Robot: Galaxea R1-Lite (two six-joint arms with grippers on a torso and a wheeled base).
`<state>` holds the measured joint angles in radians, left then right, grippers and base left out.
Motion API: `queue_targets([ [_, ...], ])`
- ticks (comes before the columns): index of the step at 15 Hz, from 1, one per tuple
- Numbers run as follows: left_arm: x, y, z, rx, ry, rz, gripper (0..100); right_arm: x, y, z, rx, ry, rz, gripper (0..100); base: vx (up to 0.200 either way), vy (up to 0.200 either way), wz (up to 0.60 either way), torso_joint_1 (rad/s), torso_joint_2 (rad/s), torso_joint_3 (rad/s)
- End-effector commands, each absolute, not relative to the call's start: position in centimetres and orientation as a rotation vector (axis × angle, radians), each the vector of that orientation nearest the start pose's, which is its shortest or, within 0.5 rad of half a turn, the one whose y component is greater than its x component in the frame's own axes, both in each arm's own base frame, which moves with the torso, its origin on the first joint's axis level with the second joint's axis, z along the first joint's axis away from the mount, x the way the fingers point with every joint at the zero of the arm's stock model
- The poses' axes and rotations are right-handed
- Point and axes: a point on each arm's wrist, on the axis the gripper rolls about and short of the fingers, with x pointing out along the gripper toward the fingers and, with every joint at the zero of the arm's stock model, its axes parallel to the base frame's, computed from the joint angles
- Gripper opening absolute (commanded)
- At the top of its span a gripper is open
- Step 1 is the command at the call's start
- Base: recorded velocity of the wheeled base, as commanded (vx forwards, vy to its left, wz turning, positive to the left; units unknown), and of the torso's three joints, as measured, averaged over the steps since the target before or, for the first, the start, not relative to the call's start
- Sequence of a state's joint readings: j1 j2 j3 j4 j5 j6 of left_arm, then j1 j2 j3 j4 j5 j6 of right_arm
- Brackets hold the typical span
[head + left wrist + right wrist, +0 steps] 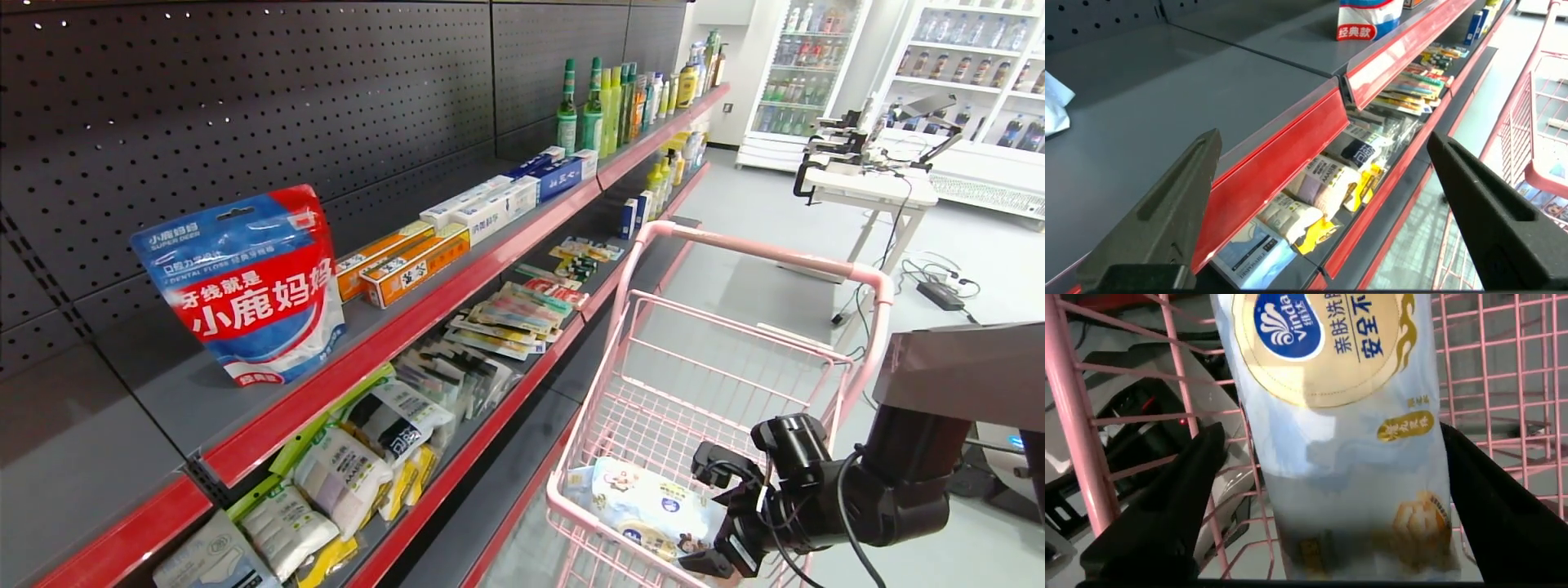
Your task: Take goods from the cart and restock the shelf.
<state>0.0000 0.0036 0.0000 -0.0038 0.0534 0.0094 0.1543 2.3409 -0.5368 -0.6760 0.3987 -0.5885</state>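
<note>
A white and blue soft pack (653, 506) lies at the near end of the pink cart (759, 253). My right gripper (706, 518) is low inside the cart at that pack. In the right wrist view the pack (1347, 416) sits between the spread fingers (1176, 498) of my right gripper (1331, 433), open, with a gap on one side. My left gripper (1324, 139) hangs open and holds nothing above the red front edge of the grey shelf (1208, 73). A red and blue bag (249, 282) stands upright on the upper shelf (163, 392).
Orange and white boxes (412, 261) and green bottles (592, 106) line the upper shelf farther along. Soft packs (343, 478) crowd the lower shelf. A white table (873, 188), glass-door coolers and floor cables (939, 290) stand beyond the cart.
</note>
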Motion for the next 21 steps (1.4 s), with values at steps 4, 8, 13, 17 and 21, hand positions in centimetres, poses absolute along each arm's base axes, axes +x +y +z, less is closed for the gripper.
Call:
queue_targets([
  [4, -2.2, 0.1, 7.6, 0.009, 0.000, 0.054, 100, 27.7, 5.5, -6.9, -0.382, 0.956, 0.812, 100, 0.000, 0.000, 0.00, 0.000, 0.00, 0.000],
  [8, -2.3, 0.1, 7.6, 0.009, -0.001, 0.054, 100, 27.8, 5.5, -7.0, -0.405, 0.953, 0.807, 100, 0.000, 0.000, 0.00, 0.000, 0.00, 0.000],
  [13, -2.2, 0.1, 7.6, 0.009, 0.000, 0.054, 100, 27.8, 5.6, -7.2, -0.423, 0.958, 0.804, 100, 0.000, 0.000, 0.00, 0.000, 0.00, 0.000],
  [17, -2.2, 0.1, 7.6, 0.009, 0.000, 0.054, 100, 27.8, 5.5, -7.2, -0.415, 0.962, 0.801, 0, 0.000, 0.000, 0.00, 0.000, 0.00, 0.000],
  [21, -2.2, 0.1, 7.6, 0.009, 0.000, 0.054, 100, 28.5, 5.6, -5.3, -0.217, 0.979, 0.643, 0, 0.000, 0.000, 0.00, 0.000, 0.00, 0.000],
])
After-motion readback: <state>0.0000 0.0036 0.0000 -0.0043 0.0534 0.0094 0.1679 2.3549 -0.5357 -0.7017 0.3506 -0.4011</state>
